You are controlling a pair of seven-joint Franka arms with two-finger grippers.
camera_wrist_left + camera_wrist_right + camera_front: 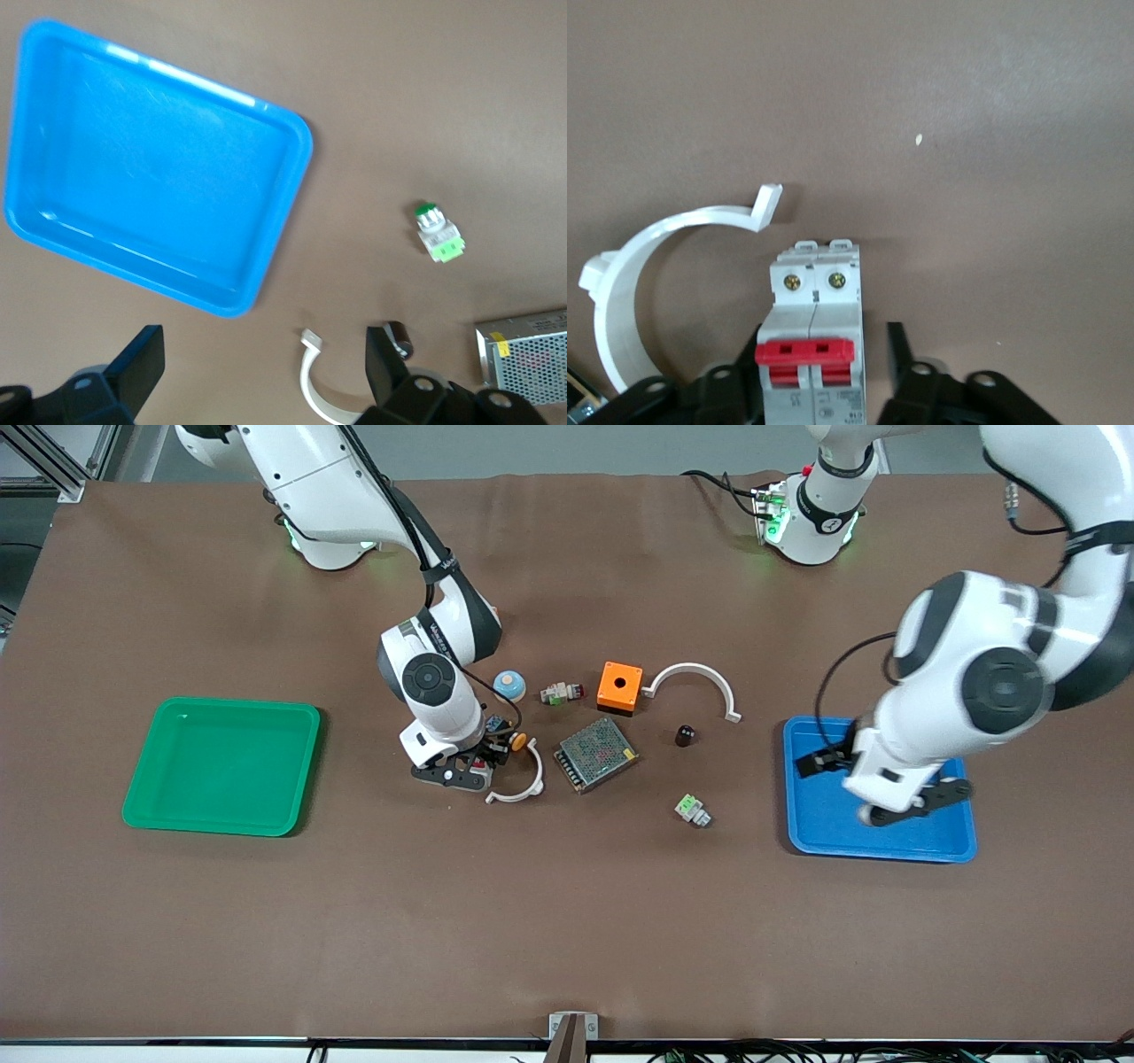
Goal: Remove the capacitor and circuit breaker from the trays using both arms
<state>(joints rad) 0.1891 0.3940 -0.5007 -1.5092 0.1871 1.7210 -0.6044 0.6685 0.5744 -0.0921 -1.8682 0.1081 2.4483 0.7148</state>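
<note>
The breaker, a white-grey block with a red lever, lies on the table beside a white curved clamp. My right gripper is low over it with the jaws open on either side; one finger stands a gap away from the block. In the front view this gripper hides most of the breaker. The capacitor, a small black cylinder, stands on the table between the orange box and the blue tray; it also shows in the left wrist view. My left gripper is open and empty over the blue tray.
A green tray lies toward the right arm's end. Mid-table are an orange box, a metal mesh unit, two white curved clamps, two grey blocks with green parts, an orange-capped push button and a blue-topped knob.
</note>
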